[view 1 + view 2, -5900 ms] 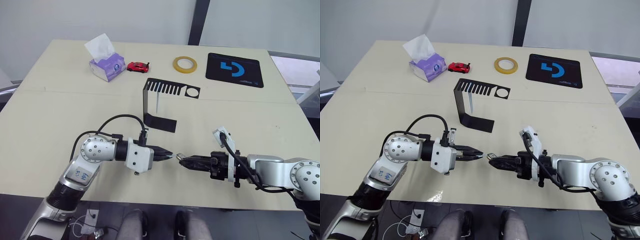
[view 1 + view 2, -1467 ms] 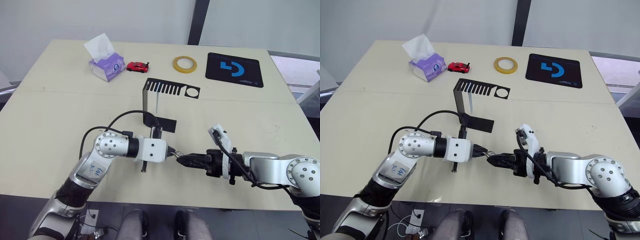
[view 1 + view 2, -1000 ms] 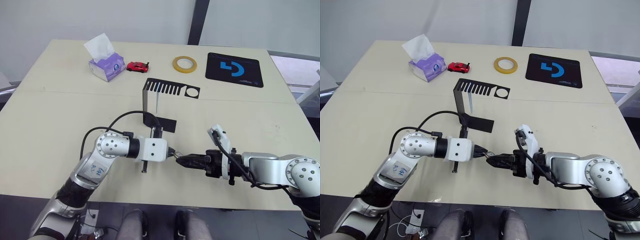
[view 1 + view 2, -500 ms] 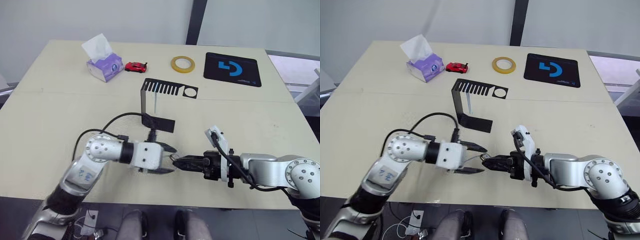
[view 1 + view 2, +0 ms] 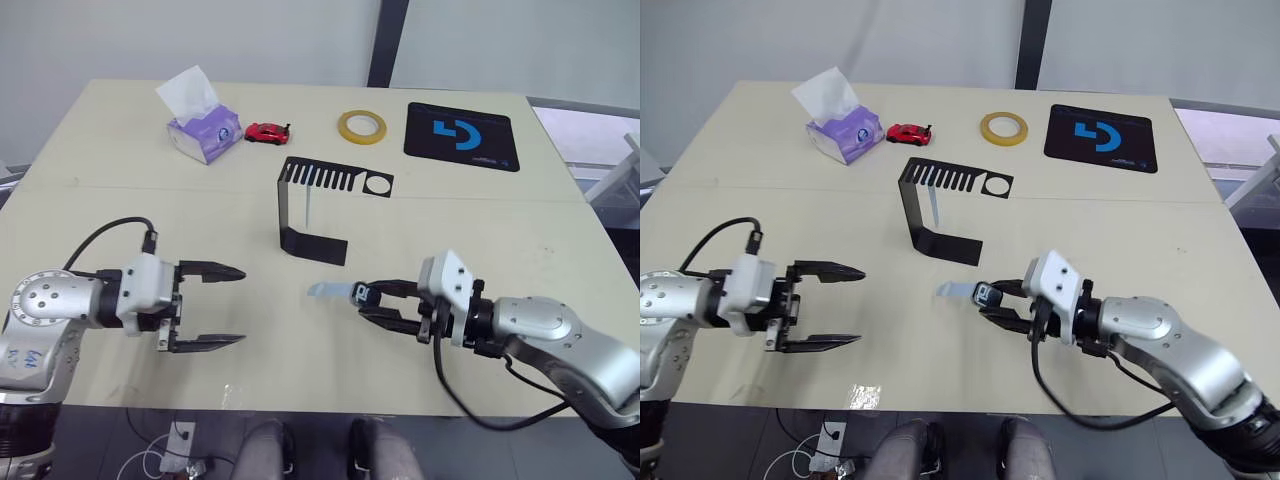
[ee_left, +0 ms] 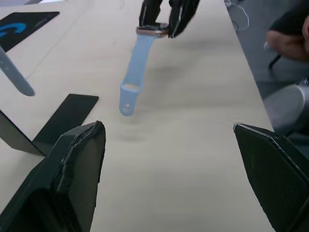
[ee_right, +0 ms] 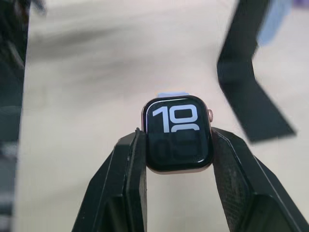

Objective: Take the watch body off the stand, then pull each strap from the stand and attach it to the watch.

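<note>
Gripping the watch (image 7: 177,134) by its two sides between closed black fingers, with one pale blue strap (image 5: 327,290) already joined to it and sticking out toward nine o'clock above the table (image 5: 300,370). Hovering at eight o'clock of the stand (image 5: 312,205), well apart from the watch, with left gripper (image 5: 212,306) fingers spread wide and holding nothing. Hanging from a slot in the stand's top plate, the second strap (image 5: 311,204), at eleven o'clock of the right gripper (image 5: 368,300).

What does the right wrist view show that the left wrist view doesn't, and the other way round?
Right wrist view: the white digits on the screen of the watch body, pinched in the right tool. Left wrist view: the whole length of the strap hanging from the watch, plus the wide-open left tool. Both: watch body, strap, right tool and the stand.
</note>
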You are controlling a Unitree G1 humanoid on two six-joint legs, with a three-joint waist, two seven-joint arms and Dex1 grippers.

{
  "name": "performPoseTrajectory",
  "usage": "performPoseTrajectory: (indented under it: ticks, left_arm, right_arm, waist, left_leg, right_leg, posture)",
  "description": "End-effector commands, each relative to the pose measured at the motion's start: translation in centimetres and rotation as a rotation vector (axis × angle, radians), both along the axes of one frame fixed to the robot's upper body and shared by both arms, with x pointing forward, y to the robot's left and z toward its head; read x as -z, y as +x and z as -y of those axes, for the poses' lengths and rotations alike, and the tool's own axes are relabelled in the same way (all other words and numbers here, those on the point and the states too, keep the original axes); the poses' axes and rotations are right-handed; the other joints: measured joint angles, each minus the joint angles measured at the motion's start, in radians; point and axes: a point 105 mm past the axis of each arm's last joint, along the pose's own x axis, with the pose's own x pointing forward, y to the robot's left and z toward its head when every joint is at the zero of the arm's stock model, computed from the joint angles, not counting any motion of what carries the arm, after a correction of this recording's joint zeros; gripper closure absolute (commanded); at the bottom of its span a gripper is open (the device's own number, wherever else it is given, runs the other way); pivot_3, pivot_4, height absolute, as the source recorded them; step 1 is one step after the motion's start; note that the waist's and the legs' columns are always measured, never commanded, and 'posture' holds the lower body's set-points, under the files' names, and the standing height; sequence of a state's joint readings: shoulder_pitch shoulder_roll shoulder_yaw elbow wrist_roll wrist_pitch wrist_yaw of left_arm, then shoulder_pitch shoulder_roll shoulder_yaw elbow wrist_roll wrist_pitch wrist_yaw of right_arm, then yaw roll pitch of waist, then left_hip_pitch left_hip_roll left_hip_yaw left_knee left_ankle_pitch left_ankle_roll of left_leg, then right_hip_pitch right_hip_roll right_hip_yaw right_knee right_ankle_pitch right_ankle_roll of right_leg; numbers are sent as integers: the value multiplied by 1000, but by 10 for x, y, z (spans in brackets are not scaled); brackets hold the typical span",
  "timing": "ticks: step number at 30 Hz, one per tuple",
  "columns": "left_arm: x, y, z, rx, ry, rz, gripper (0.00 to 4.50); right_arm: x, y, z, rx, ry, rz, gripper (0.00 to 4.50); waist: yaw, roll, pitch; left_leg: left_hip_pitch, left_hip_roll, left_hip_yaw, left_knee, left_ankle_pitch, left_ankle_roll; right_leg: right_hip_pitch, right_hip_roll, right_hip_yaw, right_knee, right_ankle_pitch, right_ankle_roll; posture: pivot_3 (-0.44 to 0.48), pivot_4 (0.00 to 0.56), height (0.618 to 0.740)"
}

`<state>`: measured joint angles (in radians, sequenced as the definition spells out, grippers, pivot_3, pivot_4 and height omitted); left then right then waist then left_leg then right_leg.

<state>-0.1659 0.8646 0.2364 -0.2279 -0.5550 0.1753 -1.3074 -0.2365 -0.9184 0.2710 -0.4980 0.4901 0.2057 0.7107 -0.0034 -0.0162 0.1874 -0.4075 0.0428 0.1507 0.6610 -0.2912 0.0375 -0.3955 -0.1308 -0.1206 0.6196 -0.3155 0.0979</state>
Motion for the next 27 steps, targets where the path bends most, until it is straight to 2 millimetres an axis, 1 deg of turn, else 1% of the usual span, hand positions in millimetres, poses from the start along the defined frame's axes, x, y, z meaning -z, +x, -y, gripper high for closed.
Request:
performPoseTrajectory:
  ticks: [1,3,4,7,10,14,15,17,18,21,24,26,27]
  left_arm:
    - [-10,-5,3,29,-54,27,0]
    - [-12,-6,8,42,-80,22,0]
    - [-12,-8,11,57,-83,15,0]
    - [-17,-14,16,102,-121,-5,0]
    - [-20,-12,18,98,-132,19,0]
    - [-16,-14,18,109,-113,19,0]
    - [-16,-14,18,108,-112,19,0]
    - [-15,-14,15,101,-107,20,0]
    - [-15,-14,12,94,-102,21,0]
    - [-15,-14,3,80,-79,24,0]
    - [-10,-17,-7,64,-51,10,0]
    - [-6,-20,-12,53,-36,0,0]
    - [-5,-21,-15,45,-34,-4,0]
  right_arm:
    - [1,-5,-4,-129,-107,257,2960]
    - [9,-5,-3,-157,-156,316,2960]
    - [8,-5,-4,-171,-162,369,2960]
    - [7,-5,-4,-186,-160,423,2960]
    - [8,-3,-2,-181,-168,436,2960]
    - [5,-1,-4,-168,-140,416,2960]
    - [3,-3,-9,-189,-109,384,2960]
    - [-5,-6,-22,-196,8,256,2960]
    - [-5,-6,-29,-204,39,175,2960]
    - [3,-2,-44,-201,52,-1,2960]
    - [20,5,-59,-167,-9,-143,2960]
    - [26,8,-65,-162,-39,-145,2960]
    - [33,6,-65,-173,-72,-160,2960]
  waist:
    - [0,0,0]
    - [-1,0,0]
    - [-1,0,0]
    - [-1,0,0]
    - [-1,0,0]
    - [-1,0,0]
    - [-1,0,0]
    - [-3,0,0]
    - [-5,0,0]
    - [-9,0,0]
    - [-17,0,0]
    - [-21,0,0]
    - [-21,0,0]
  left_leg:
    - [0,0,1,0,0,0]
    - [2,0,2,0,1,-1]
    - [2,0,2,0,1,-1]
    - [2,1,2,0,2,-2]
    - [2,1,2,0,2,-3]
    - [2,2,2,1,2,-3]
    - [2,2,2,1,2,-3]
    - [2,2,2,1,2,-3]
    - [2,2,2,1,2,-3]
    - [3,3,1,1,2,-3]
    - [3,3,0,1,2,-3]
    - [2,3,0,1,2,-3]
    - [2,3,0,1,2,-3]
  right_leg:
    - [0,0,0,1,0,0]
    - [0,0,0,2,0,0]
    - [0,0,0,3,0,0]
    - [0,1,2,3,0,0]
    - [0,1,2,3,0,0]
    - [0,1,2,4,0,0]
    - [0,1,2,4,0,0]
    - [0,1,2,4,0,-1]
    - [0,1,3,4,0,-1]
    - [0,1,2,6,-1,-2]
    - [0,1,1,6,-1,-3]
    - [-1,0,1,7,-2,-4]
    - [-1,0,1,7,-2,-4]
  posture:
    - [0,150,740]
    - [0,150,740]
    - [0,150,740]
    - [0,150,740]
    - [0,150,740]
    - [0,150,740]
    - [0,150,740]
    - [0,150,740]
    - [0,150,740]
    - [0,150,740]
    - [0,150,740]
    - [0,150,740]
    - [0,150,740]
